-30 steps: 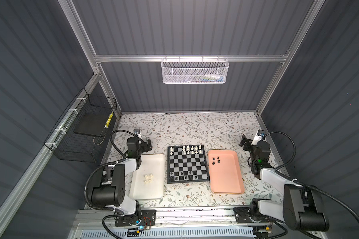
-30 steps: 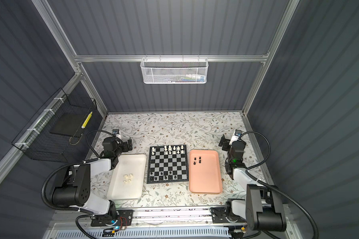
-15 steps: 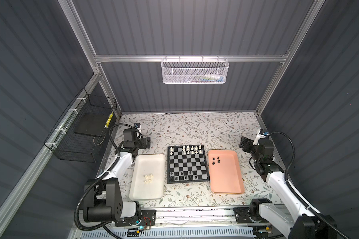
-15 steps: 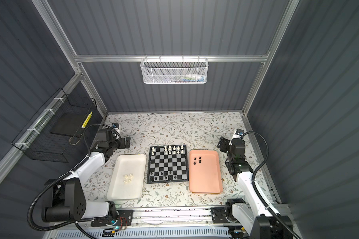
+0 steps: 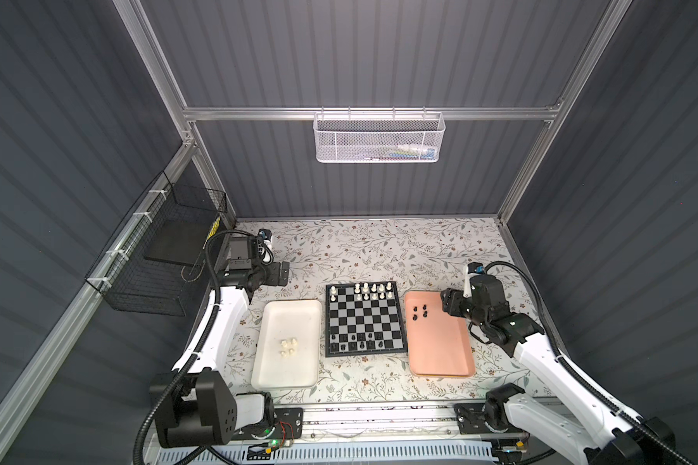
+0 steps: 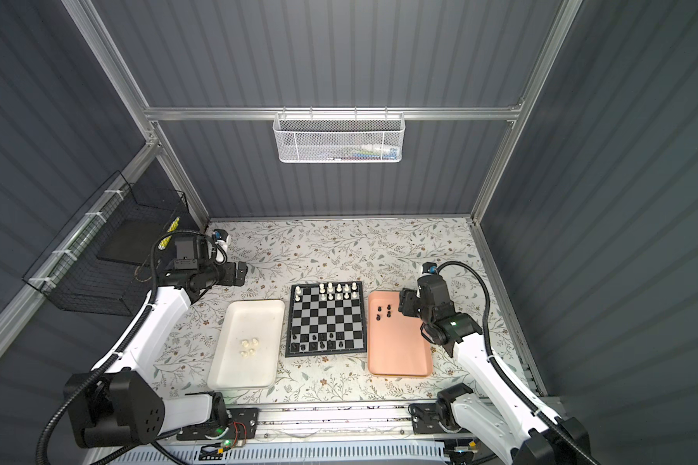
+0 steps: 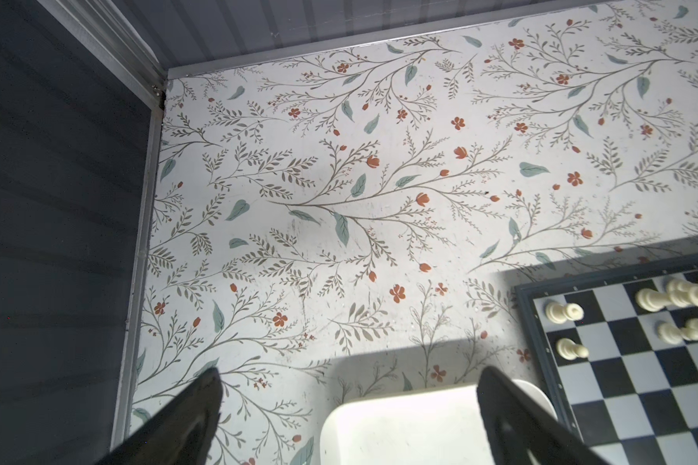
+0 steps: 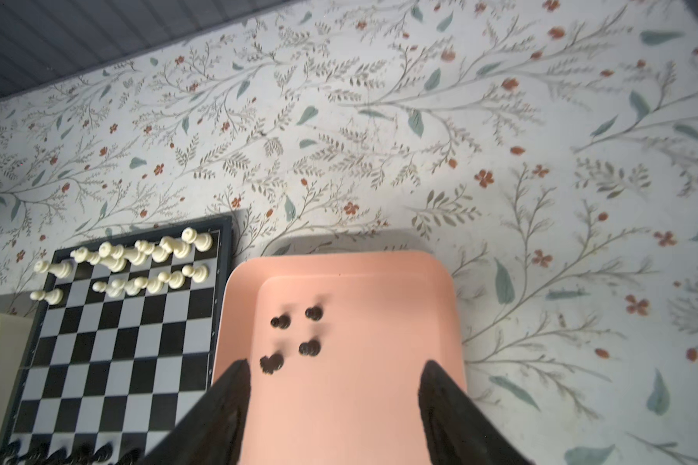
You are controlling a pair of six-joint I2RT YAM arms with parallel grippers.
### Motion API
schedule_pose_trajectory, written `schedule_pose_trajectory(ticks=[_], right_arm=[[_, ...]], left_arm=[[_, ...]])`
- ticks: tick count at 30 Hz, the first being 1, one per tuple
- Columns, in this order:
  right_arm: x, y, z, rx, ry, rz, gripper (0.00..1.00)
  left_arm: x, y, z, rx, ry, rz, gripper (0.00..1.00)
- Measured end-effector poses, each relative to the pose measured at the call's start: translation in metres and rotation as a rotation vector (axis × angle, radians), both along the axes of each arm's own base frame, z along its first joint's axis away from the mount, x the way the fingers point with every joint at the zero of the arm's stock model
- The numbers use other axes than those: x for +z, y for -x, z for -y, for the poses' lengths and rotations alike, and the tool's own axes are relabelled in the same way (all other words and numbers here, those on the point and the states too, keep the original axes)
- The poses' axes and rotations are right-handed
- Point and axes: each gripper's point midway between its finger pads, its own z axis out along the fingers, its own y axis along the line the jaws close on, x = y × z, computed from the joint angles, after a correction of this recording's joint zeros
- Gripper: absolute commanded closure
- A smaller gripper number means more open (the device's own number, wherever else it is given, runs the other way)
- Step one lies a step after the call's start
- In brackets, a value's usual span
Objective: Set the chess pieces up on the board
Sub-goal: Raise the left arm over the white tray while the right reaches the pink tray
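Note:
The board (image 5: 363, 318) (image 6: 326, 318) lies in the middle of the floral table. Cream chess pieces (image 5: 373, 290) (image 8: 138, 261) stand in its far rows with some squares empty and black ones (image 5: 359, 342) stand along its near rows. Several loose cream pieces (image 5: 289, 347) lie in the white tray (image 5: 291, 310). Several black pieces (image 5: 420, 313) (image 8: 295, 336) lie in the pink tray (image 5: 440, 350). My left gripper (image 5: 283, 274) (image 7: 350, 374) hangs open and empty beyond the white tray's far left corner. My right gripper (image 5: 446, 304) (image 8: 335, 364) is open and empty over the pink tray's far right part, just right of the black pieces.
A black wire basket (image 5: 166, 249) hangs on the left wall. A white mesh basket (image 5: 379, 139) hangs on the back rail. The arms' mounting rail (image 5: 359, 414) runs along the near table edge. Bare floral tabletop (image 5: 379, 245) stretches behind the board.
Both arms have unfolded from their tucked pose. The right gripper has come left and nearer, over the pink tray, and its jaws have narrowed. The left gripper has stayed wide open.

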Motion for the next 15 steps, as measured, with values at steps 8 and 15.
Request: schedule_pose_trajectory(ticks=[8, 15], right_arm=[[-0.035, 0.02, -0.011, 0.002, 0.014, -0.21, 0.46], [-0.052, 0.018, -0.029, 0.035, 0.01, -0.307, 0.49]], left_arm=[[0.028, 0.033, 0.014, -0.115, 0.005, 0.008, 0.0], [0.035, 0.054, 0.023, -0.165, 0.03, -0.008, 0.0]])
